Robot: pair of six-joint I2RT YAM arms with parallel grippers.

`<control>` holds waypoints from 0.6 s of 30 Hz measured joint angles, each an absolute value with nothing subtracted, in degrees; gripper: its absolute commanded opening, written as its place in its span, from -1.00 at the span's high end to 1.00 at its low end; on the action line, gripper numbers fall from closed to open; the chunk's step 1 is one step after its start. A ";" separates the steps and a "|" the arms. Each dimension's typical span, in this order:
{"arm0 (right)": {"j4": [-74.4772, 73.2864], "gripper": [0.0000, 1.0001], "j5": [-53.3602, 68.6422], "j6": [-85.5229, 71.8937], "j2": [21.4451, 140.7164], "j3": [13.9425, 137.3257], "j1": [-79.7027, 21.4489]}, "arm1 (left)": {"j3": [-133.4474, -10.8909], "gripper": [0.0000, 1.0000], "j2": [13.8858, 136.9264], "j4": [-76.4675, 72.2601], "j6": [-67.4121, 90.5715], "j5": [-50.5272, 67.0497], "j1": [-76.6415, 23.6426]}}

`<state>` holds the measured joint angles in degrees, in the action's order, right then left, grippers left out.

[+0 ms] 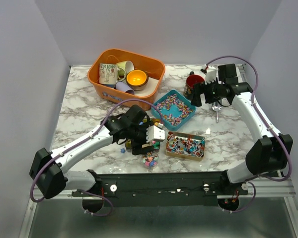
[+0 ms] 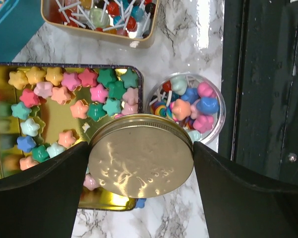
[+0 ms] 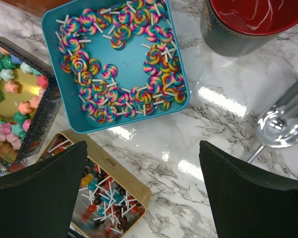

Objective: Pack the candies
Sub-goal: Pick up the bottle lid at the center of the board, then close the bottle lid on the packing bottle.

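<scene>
Dozens of pastel star candies lie loose in a gold tray directly beneath the left claw, spreading out past one of its fingers. Under the other finger sits a small clear jar, already heaped with mixed sweets. The left claw stands wide, and its two fingers press on opposite edges of a round gold lid, which hangs above the tray and the jar's rim. The lid looks thin, stiff and smooth, so I'd guess a grip across its edge could slip if it tilts.

The right claw is spread fully and has nothing in it. Just ahead of it is a teal tray of rainbow swirl lollipops. A metal scoop lies off to one side of that claw. Part of a tin of stick lollipops lies beneath it.

To my eye all these candies are light, hard and glossy. The stars are small enough to skid or pop out of a pinch, so scooping seems the safer way to move them. The lollipops look easier to pinch at the flat head, as the thin sticks look apt to snag their neighbours. The jar looks close to full, so I'd expect anything added to spill.
</scene>
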<state>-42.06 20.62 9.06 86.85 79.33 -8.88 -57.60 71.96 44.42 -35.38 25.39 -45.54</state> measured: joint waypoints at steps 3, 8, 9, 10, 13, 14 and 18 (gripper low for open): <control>-42.09 -0.98 20.64 9.04 86.02 79.33 -8.88 | -57.32 -0.77 72.84 41.85 -32.99 23.83 -48.07; -42.09 -0.99 20.69 9.02 85.01 79.15 -8.88 | -54.61 -0.78 73.12 39.07 -29.76 22.70 -52.07; -42.09 -0.99 20.69 8.97 84.86 79.00 -8.88 | -54.02 -0.78 73.25 38.65 -28.95 22.63 -52.77; -42.09 -0.99 20.71 8.86 84.82 78.89 -8.88 | -53.41 -0.78 73.45 38.28 -28.21 22.52 -53.52; -42.11 -0.99 21.08 8.36 84.82 78.76 -8.88 | -51.83 -0.79 73.84 37.08 -26.26 22.06 -55.02; -42.11 -0.99 21.37 8.14 84.82 78.76 -8.88 | -51.44 -0.79 73.95 36.77 -25.71 21.87 -55.33; -42.11 -0.99 22.26 7.44 84.77 78.78 -8.88 | -51.20 -0.79 75.11 35.38 -24.36 21.19 -56.01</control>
